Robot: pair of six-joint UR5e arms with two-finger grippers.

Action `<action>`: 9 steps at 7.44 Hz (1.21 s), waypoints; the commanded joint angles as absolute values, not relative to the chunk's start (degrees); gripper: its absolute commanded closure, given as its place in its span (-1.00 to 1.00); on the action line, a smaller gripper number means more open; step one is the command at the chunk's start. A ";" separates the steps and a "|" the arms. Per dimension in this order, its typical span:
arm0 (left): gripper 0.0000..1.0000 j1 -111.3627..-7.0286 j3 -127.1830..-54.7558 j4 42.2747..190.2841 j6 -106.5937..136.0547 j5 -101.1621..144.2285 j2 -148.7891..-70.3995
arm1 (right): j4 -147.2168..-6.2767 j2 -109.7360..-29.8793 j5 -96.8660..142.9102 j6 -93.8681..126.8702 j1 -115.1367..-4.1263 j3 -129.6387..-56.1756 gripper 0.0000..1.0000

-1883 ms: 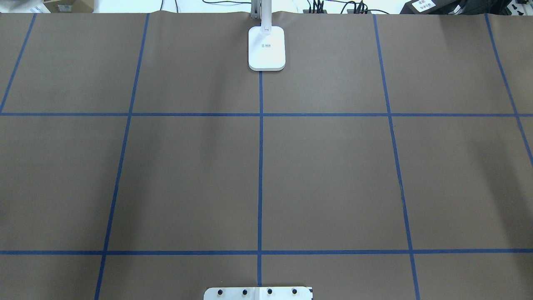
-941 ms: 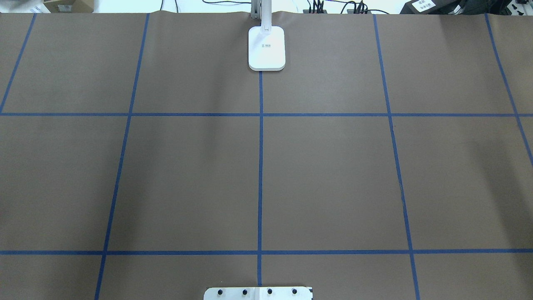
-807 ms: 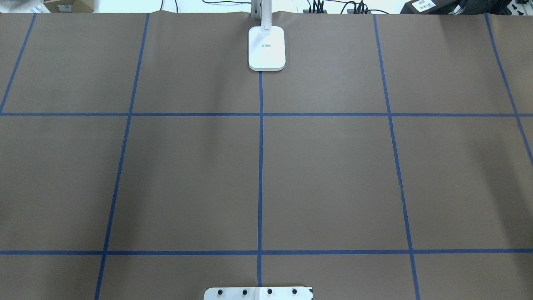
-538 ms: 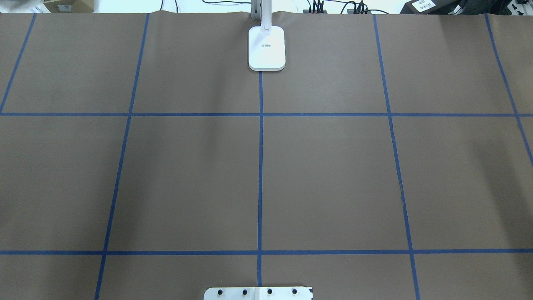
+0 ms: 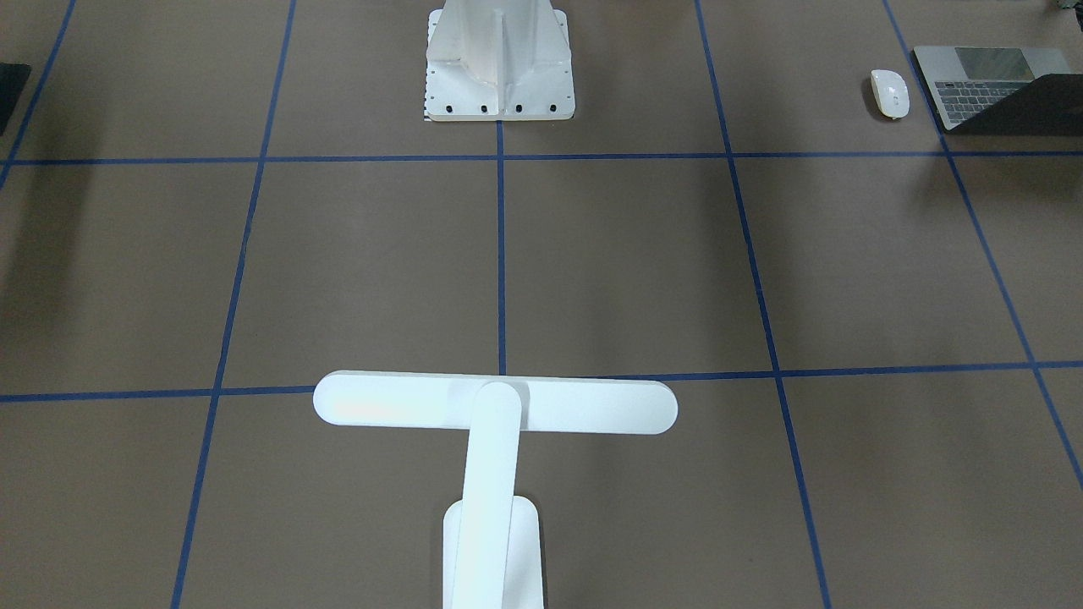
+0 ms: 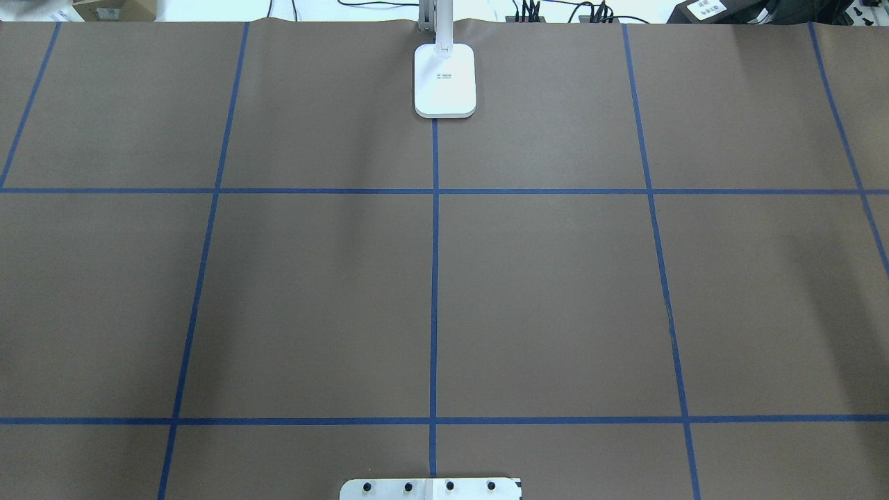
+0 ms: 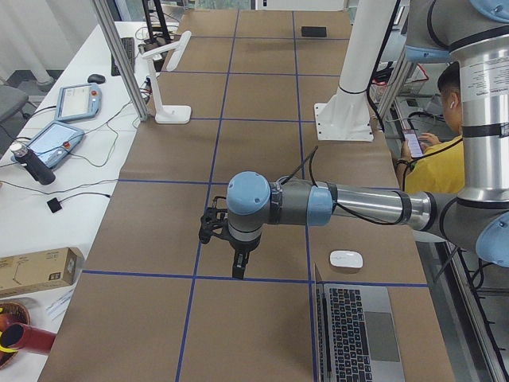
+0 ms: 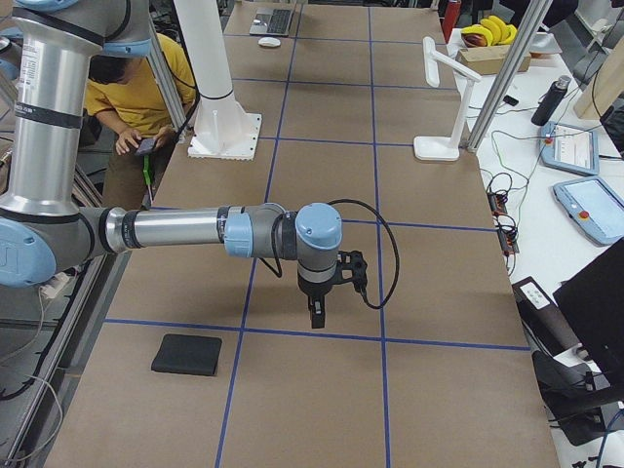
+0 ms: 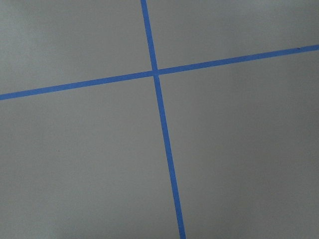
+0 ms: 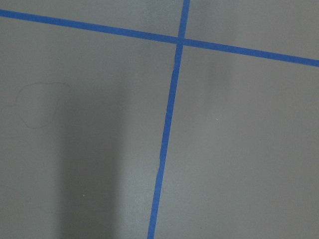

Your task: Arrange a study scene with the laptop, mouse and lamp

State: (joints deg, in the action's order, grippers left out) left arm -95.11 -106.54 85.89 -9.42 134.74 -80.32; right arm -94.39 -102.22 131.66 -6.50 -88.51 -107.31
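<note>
The grey laptop (image 5: 973, 85) lies open at the table's end on my left side, with the white mouse (image 5: 890, 91) just beside it. At the far middle edge stands the white lamp (image 5: 495, 404), its base (image 6: 445, 80) on the centre tape line. My left gripper (image 7: 238, 270) hangs over the paper a short way from the mouse (image 7: 346, 259) and laptop (image 7: 358, 334). Over the opposite end hovers my right gripper (image 8: 317, 317). Both grippers show only in the side views, so I cannot tell whether they are open or shut. Both wrist views hold only brown paper and blue tape.
A flat black mat (image 8: 189, 354) lies near my right gripper. The white bolted pedestal (image 5: 497, 59) stands at the near middle edge. A person in yellow (image 8: 136, 97) sits beside the robot. Tablets, cables and boxes sit on the bench (image 7: 64, 135) past the far edge.
</note>
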 commanded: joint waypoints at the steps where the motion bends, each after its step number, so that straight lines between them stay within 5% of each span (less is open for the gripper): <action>1: -1.00 -98.41 -106.09 85.70 -9.23 131.93 -83.04 | -94.39 -102.22 131.66 -6.42 -88.51 -107.31 -1.00; 9: -1.00 -106.25 -103.88 80.97 13.33 128.32 -76.39 | -94.39 -102.22 131.75 -6.42 -88.51 -107.31 -1.00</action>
State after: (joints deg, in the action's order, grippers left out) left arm -104.76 -103.77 83.07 7.55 128.08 -78.32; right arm -94.40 -102.22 131.75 -6.42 -88.51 -107.31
